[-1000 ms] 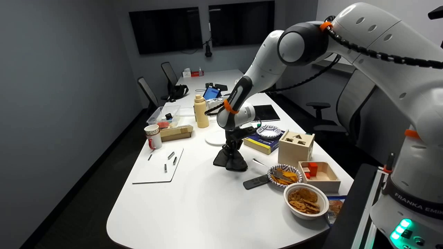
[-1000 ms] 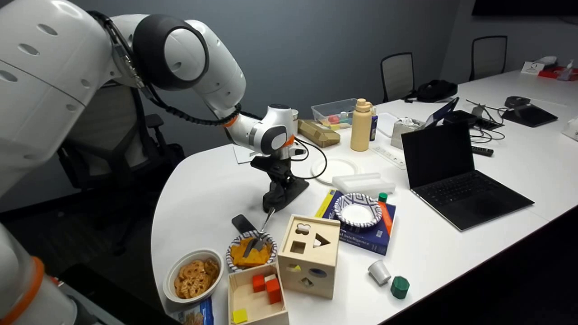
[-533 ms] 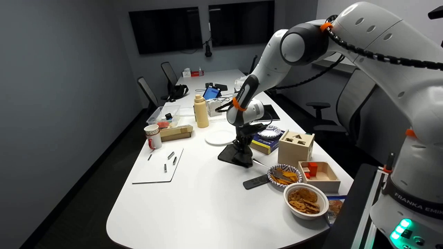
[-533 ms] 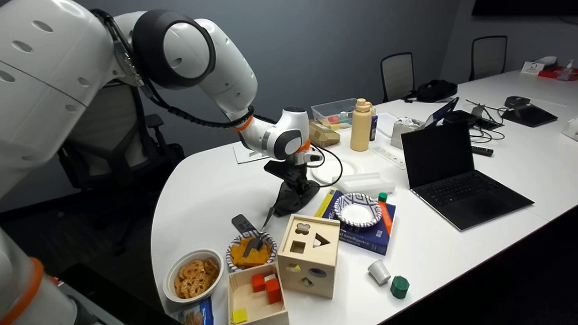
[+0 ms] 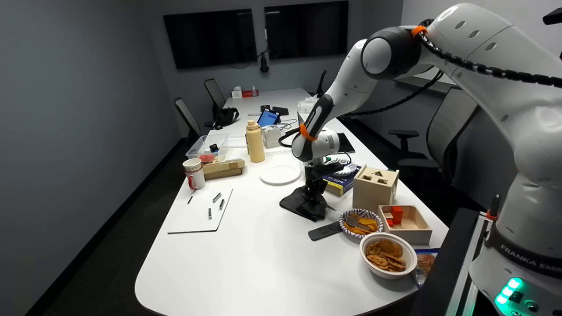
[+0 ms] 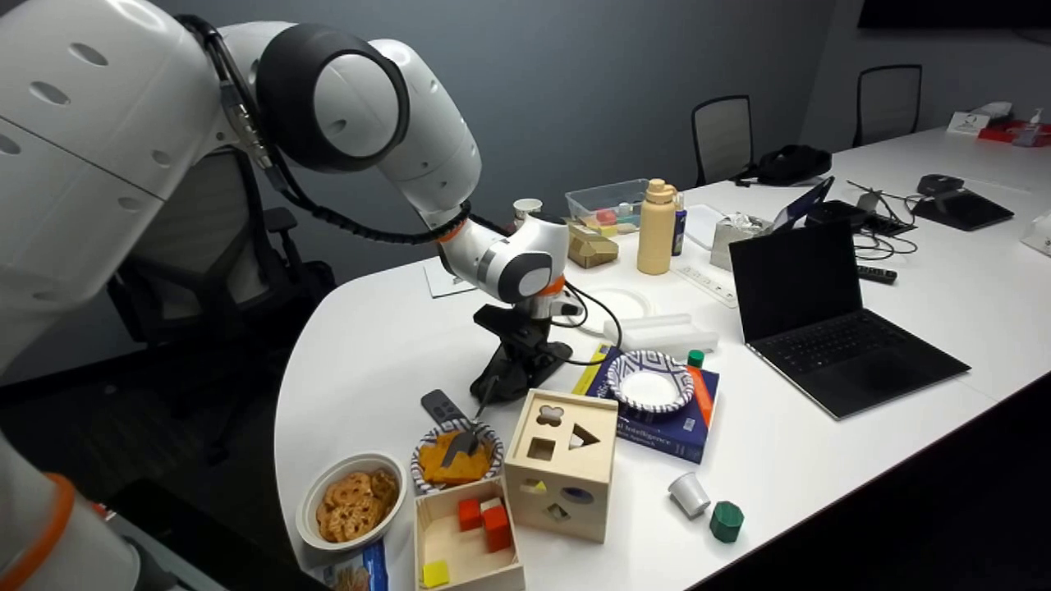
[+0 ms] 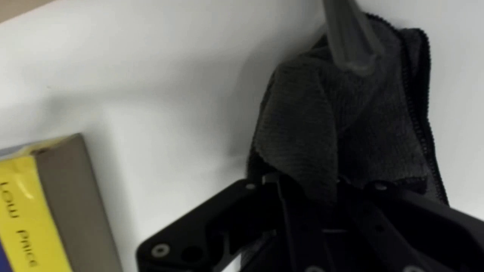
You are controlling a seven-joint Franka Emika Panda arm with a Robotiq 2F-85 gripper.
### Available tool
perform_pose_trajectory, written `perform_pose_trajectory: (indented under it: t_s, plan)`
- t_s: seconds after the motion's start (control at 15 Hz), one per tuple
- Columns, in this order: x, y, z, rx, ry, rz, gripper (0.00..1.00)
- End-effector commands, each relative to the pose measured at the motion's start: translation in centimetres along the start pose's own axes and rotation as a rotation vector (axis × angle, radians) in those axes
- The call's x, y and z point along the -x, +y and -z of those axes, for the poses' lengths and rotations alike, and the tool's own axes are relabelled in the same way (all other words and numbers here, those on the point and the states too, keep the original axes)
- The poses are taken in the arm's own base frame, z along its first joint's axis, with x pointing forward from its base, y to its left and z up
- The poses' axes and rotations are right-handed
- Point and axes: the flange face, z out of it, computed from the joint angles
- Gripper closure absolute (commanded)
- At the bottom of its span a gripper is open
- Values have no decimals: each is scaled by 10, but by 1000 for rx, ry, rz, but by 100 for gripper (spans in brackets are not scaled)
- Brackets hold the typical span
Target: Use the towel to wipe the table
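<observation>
The claw (image 7: pixel 307 185) pinches the dark towel (image 7: pixel 298 121), whose loose folds lie beneath it on the table (image 7: pixel 170 158).

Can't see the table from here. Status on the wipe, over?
End effector shut on dark towel. Towel partly folded, down on table. Possible snag: utensil handle juts over towel in wrist view; contact unclear.

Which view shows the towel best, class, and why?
The wrist view: the towel looms large, folds and edging visible, though partly covered. Both exterior views show it small and dark, beneath the end effector.
</observation>
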Motion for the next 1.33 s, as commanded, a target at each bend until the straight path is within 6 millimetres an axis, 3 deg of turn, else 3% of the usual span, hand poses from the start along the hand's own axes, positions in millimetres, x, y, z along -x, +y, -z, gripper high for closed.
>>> perform_pose_trajectory:
  t_s: [0.0, 0.33, 0.73, 1.0, 1.27]
  plan:
    - [1, -34, -2, -64, -53, 134, 98]
    - [-28, -58, -3, -13, 39, 158, 98]
    - [-62, -33, 9, 57, 114, 38, 98]
    - [-44, -12, 15, 67, 42, -106, 98]
    - [-23, -26, 8, 4, -47, 20, 98]
